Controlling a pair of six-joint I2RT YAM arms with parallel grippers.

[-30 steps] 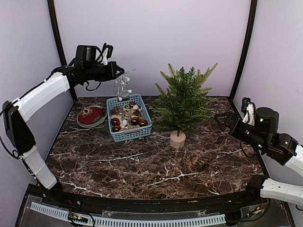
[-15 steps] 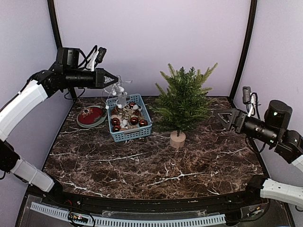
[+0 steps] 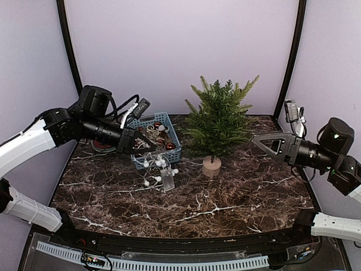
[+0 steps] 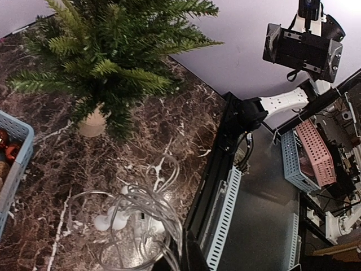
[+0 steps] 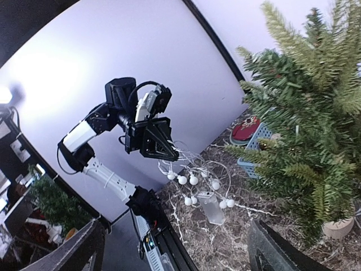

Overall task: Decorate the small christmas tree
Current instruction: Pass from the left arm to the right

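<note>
The small christmas tree (image 3: 220, 118) stands upright on its pale wooden base (image 3: 212, 166) right of the blue basket (image 3: 167, 155); it also fills the top of the left wrist view (image 4: 113, 51) and the right of the right wrist view (image 5: 310, 130). My left gripper (image 3: 148, 147) is shut on a string of white ball lights (image 3: 159, 169) with a clear battery box (image 3: 167, 179); the string hangs above the table in front of the basket and shows in the left wrist view (image 4: 135, 214) and the right wrist view (image 5: 194, 183). My right gripper (image 3: 265, 143) is open and empty, right of the tree.
The blue basket holds red baubles (image 3: 169, 146) and other ornaments. A red round ornament on a plate (image 3: 100, 145) lies left of it, partly hidden by my left arm. Black frame posts stand at the back corners.
My left gripper has come down and forward from above the basket, carrying the light string, whose battery box now hangs above the table. My right gripper has risen and reached a little toward the tree.
</note>
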